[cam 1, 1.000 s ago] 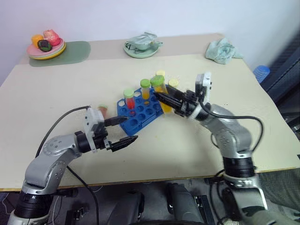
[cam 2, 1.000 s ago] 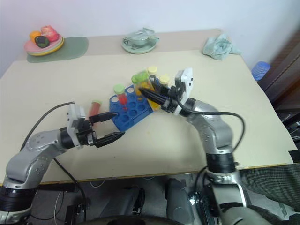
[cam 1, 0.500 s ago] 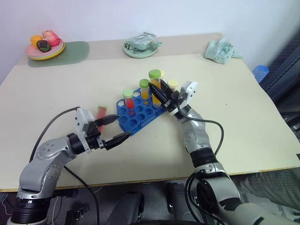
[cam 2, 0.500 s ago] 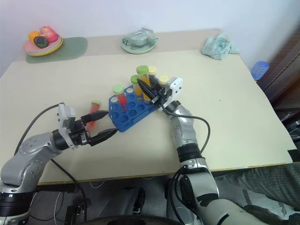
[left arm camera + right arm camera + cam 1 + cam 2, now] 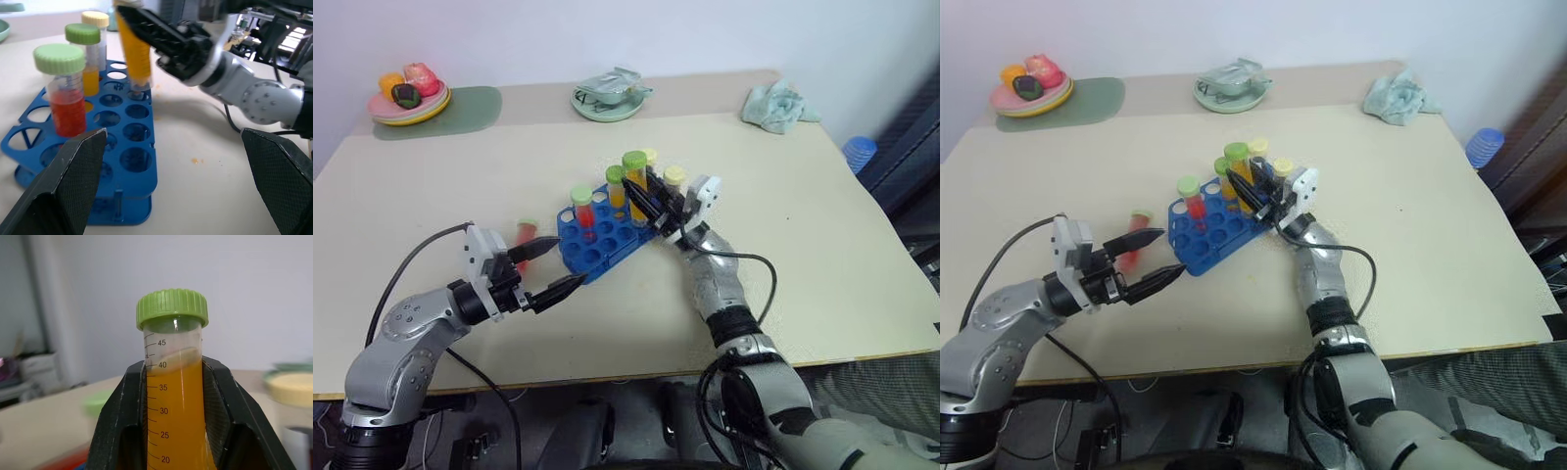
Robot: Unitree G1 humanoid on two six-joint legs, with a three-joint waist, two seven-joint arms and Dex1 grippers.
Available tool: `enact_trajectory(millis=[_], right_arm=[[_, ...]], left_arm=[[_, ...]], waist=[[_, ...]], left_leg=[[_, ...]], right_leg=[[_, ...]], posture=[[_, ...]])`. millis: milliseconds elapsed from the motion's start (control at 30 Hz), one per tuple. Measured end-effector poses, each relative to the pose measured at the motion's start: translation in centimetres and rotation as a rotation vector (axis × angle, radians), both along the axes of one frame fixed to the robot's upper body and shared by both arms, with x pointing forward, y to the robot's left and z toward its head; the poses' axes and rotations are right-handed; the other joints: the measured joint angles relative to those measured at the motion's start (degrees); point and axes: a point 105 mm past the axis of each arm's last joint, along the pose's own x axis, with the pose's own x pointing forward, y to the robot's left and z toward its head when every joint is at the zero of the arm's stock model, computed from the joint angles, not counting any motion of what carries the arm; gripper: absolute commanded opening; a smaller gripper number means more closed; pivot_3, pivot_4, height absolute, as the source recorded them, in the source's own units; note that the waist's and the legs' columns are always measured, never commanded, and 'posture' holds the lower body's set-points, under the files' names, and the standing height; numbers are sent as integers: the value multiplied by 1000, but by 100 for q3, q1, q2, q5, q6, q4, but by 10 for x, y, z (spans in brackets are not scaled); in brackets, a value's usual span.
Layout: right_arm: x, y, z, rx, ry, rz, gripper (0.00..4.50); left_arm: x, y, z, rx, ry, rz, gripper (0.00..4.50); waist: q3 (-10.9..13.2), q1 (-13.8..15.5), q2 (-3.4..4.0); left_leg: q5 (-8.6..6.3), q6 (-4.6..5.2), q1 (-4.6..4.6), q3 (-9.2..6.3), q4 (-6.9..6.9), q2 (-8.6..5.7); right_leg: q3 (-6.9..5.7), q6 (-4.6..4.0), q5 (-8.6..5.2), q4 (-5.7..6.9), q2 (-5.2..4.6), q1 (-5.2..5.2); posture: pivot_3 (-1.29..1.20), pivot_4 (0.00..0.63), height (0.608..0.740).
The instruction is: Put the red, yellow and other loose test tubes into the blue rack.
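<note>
The blue rack (image 5: 602,240) stands mid-table with a red tube (image 5: 582,211) and an orange tube (image 5: 616,186), both green-capped, upright in it. Two pale-yellow-capped tubes (image 5: 674,176) stand at its far end. My right gripper (image 5: 646,201) is shut on a yellow-orange tube with a green cap (image 5: 173,396), held upright, its tip (image 5: 139,88) in a rack hole. My left gripper (image 5: 563,264) is open and empty just left of the rack's near end. A loose red tube (image 5: 525,232) lies on the table beside its upper finger.
A plate of fruit (image 5: 408,98) on a green mat sits at the far left. A pale green dish (image 5: 607,95) is at the back middle and a crumpled cloth (image 5: 778,106) at the back right. A blue object (image 5: 860,152) lies off the table's right edge.
My right gripper has come down with the yellow-orange tube, from tilted above the rack's far end to upright with its tip in a hole. The left gripper has stayed open in place.
</note>
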Motion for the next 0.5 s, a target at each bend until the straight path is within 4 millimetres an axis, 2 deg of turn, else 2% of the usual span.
enact_trajectory(millis=[100,167,300,500], right_arm=[[-19,-12,-1,-73,26,44,1121],[-33,-25,-1,-186,75,75,1121],[-49,-48,3,-369,196,86,1121],[-63,-105,-11,-712,515,45,1121]], left_arm=[[0,-1,0,-1,-1,-3,4500],[2,-3,2,-3,-7,-15,4500],[4,-7,4,-11,-15,-36,4500],[9,-9,-4,-18,16,-57,4500]], waist=[[0,10,1],[2,21,3],[2,12,3],[2,51,-2]], left_leg=[[0,0,-1,0,0,-1],[-1,0,-1,0,0,0],[-1,0,-1,2,0,2],[-8,12,-6,4,2,4]], right_leg=[[0,0,0,0,-1,0],[0,0,0,-1,-3,0],[1,0,-1,-2,-3,1],[-6,1,-1,-16,-7,8]], posture=[[0,150,740],[0,150,740],[0,150,740],[0,150,740]])
